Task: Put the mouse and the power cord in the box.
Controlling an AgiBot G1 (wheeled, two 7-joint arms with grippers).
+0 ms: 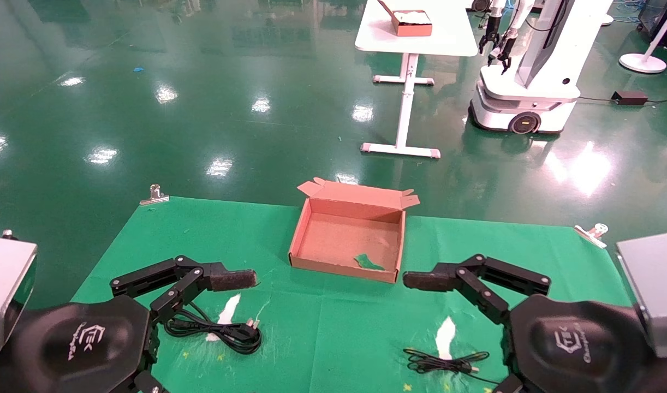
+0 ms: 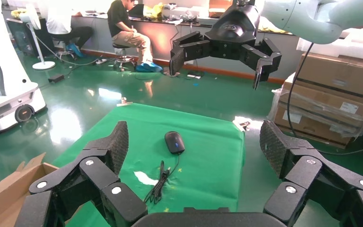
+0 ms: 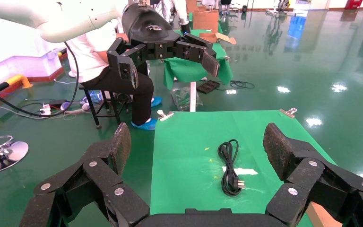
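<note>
The brown cardboard box (image 1: 311, 232) stands open at the table's far middle, flap back, with only a green scrap (image 1: 368, 262) inside. The power cord (image 1: 213, 327) lies coiled at the near left, plug toward the middle; the right wrist view shows the cord (image 3: 229, 168) whole. My left gripper (image 2: 194, 139) is held open and level, high above the table, one finger (image 1: 232, 279) pointing inward. The mouse (image 2: 174, 142) lies at the near right with its thin bundled cable (image 1: 442, 363); in the head view its body is hidden behind my right gripper (image 3: 198, 139), which is open and empty above it.
Green cloth (image 1: 333, 327) covers the table, held by metal clips (image 1: 154, 195) at the far corners, with white worn patches (image 1: 227, 314). Beyond stand a white table (image 1: 415, 41) carrying a small brown box (image 1: 411, 23) and another robot (image 1: 530, 65). People sit at the side.
</note>
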